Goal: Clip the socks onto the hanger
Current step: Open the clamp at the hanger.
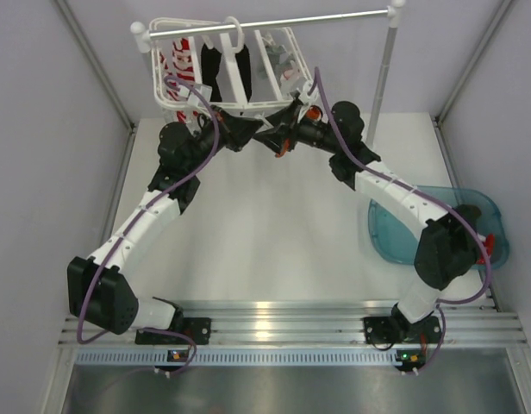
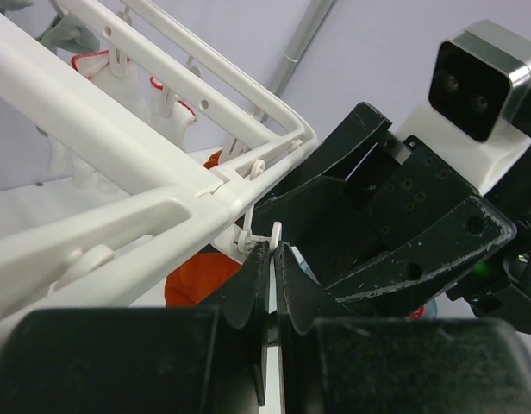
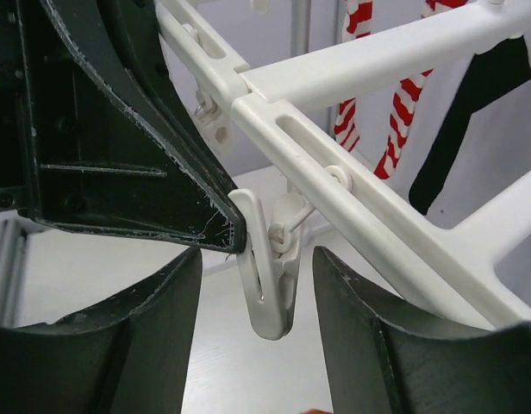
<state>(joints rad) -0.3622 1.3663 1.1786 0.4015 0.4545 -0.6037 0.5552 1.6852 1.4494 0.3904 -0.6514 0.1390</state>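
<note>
The white hanger (image 1: 240,109) hangs from the rail at the back with a red-and-white striped sock (image 1: 181,60), a black sock (image 1: 210,71) and others clipped on. Both grippers meet under its front edge. My right gripper (image 3: 259,269) is open, its fingers either side of a dangling white clip (image 3: 270,289) without touching it. My left gripper (image 2: 275,250) has its jaws shut to a hairline slit, with a bit of the white clip showing between their tips. Its tip touches the top of that clip. An orange sock (image 2: 201,280) shows just left of the left fingers, partly hidden; I cannot tell what holds it.
The silver rail (image 1: 274,21) on white posts (image 1: 384,78) carries the hanger. A blue translucent tray (image 1: 390,233) sits at the right under my right arm, with something red (image 1: 485,247) at its edge. Enclosure walls stand close on both sides.
</note>
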